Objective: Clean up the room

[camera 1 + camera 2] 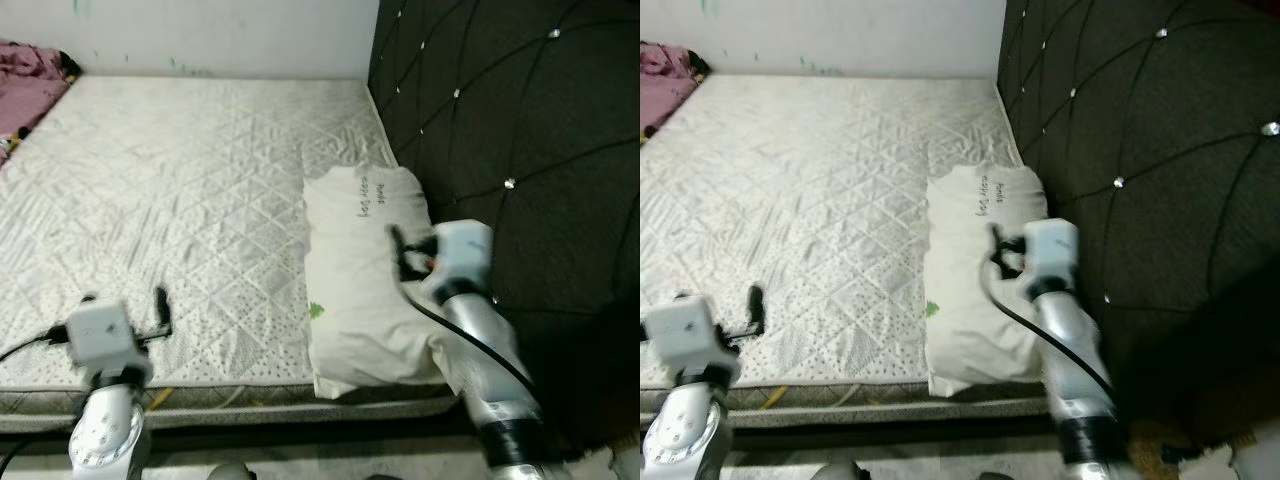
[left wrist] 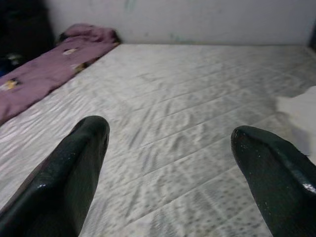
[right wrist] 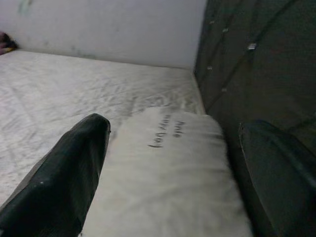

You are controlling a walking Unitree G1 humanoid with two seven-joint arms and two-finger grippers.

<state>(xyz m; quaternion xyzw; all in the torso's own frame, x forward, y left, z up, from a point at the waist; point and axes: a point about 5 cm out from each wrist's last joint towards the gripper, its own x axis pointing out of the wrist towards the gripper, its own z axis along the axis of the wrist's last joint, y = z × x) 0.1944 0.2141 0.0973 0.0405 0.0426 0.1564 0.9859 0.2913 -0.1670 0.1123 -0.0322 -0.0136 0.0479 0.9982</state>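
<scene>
Right end effector (image 3: 170,148) spread above pillow (image 1: 365,275) beside headboard (image 1: 510,150)

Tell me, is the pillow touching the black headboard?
Touching. In the left eye view, the pillow lies with its right edge pressed along the tufted headboard, no mattress showing between them.

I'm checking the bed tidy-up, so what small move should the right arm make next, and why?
Probably lower the right gripper onto the pillow and close on it. Its fingers are spread wide just above the white pillow, which lies along the mattress edge beside the dark headboard, hanging slightly over the near side. The left gripper hovers open over bare mattress.
</scene>
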